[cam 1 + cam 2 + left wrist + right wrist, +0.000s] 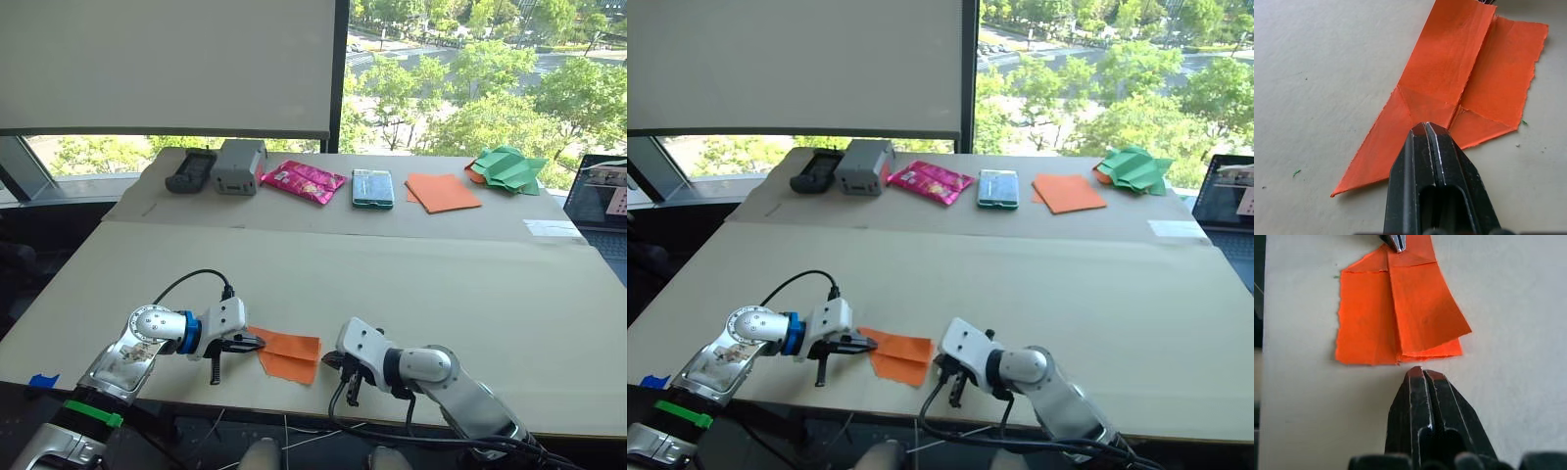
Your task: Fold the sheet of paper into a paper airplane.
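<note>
The sheet of paper [290, 354] lies partly folded near the front edge of my table [411, 284], between my two arms, its pointed end toward my left; my left gripper [255, 343] has its fingers pressed together, the tips resting on that pointed end, pinning it flat rather than clamping it; my right gripper [333, 361] is also drawn together, its tips just beside the paper's square end, not touching; along the far side lie smooth orange sheets [443, 192] and green crumpled paper [507, 168].
</note>
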Controlling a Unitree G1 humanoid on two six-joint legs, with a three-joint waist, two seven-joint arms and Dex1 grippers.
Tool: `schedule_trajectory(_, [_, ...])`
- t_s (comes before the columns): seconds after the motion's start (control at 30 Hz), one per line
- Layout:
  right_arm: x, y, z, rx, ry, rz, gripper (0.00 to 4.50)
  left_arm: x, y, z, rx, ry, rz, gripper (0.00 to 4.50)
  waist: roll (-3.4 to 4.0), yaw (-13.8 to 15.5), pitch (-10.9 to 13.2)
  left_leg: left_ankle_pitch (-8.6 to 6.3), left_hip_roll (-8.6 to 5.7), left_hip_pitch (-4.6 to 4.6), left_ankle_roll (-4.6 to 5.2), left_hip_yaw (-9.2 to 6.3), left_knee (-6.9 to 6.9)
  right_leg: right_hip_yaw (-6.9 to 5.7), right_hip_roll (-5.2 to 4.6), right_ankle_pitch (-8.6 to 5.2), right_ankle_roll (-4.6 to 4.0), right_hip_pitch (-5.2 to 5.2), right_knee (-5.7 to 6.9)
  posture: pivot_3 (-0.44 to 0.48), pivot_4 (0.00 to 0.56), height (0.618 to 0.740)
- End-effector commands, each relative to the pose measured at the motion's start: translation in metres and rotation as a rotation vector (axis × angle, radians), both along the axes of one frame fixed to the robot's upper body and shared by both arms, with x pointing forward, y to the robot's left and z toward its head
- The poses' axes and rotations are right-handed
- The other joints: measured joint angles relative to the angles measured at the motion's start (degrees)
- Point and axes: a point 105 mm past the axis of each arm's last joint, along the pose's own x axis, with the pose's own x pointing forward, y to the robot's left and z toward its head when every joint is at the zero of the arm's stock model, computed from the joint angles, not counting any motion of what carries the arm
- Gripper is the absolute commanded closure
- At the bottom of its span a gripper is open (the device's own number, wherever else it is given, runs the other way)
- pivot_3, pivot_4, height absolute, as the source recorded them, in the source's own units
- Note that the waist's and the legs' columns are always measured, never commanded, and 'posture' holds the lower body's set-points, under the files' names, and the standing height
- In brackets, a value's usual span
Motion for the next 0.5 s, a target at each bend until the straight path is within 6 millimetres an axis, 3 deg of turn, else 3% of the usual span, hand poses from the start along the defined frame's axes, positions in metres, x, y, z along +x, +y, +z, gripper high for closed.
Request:
schedule_trajectory(0.03, [0.0, 0.011, 0.04, 0.157, -0.067, 0.038, 4.47, -0.01, 0.016, -0.031, 0.102, 0.108, 0.05, 4.5, 0.16, -0.1, 0.3, 0.0, 0.0, -0.1, 0.0, -0.01, -0.01, -0.03, 0.0, 0.0, 0.0, -0.05, -0.08, 0.0, 0.15, 0.702])
schedule_trajectory(0.17, [0.002, 0.026, 0.045, 0.177, -0.082, 0.084, 4.47, -0.01, 0.014, -0.029, 0.096, 0.104, 0.046, 4.5, 0.06, 0.0, 0.4, 0.0, 0.01, -0.07, 0.0, 0.0, -0.01, -0.04, 0.02, 0.0, 0.0, -0.04, -0.1, 0.0, 0.15, 0.702])
schedule_trajectory(0.33, [0.019, 0.038, 0.013, 0.07, -0.062, 0.037, 4.47, -0.008, 0.009, -0.023, 0.071, 0.096, 0.037, 4.5, -0.09, 0.0, 0.5, 0.0, 0.01, -0.09, 0.0, 0.0, -0.01, -0.06, 0.02, 0.0, 0.0, -0.04, -0.1, 0.0, 0.15, 0.702])
schedule_trajectory(0.5, [0.024, 0.03, -0.021, -0.068, -0.014, 0.013, 4.47, -0.004, -0.003, -0.007, 0.01, 0.065, 0.015, 4.5, -0.08, 0.0, 0.5, 0.0, 0.01, -0.11, 0.01, 0.04, -0.01, -0.05, 0.03, 0.01, 0.0, -0.04, -0.1, 0.0, 0.15, 0.702])
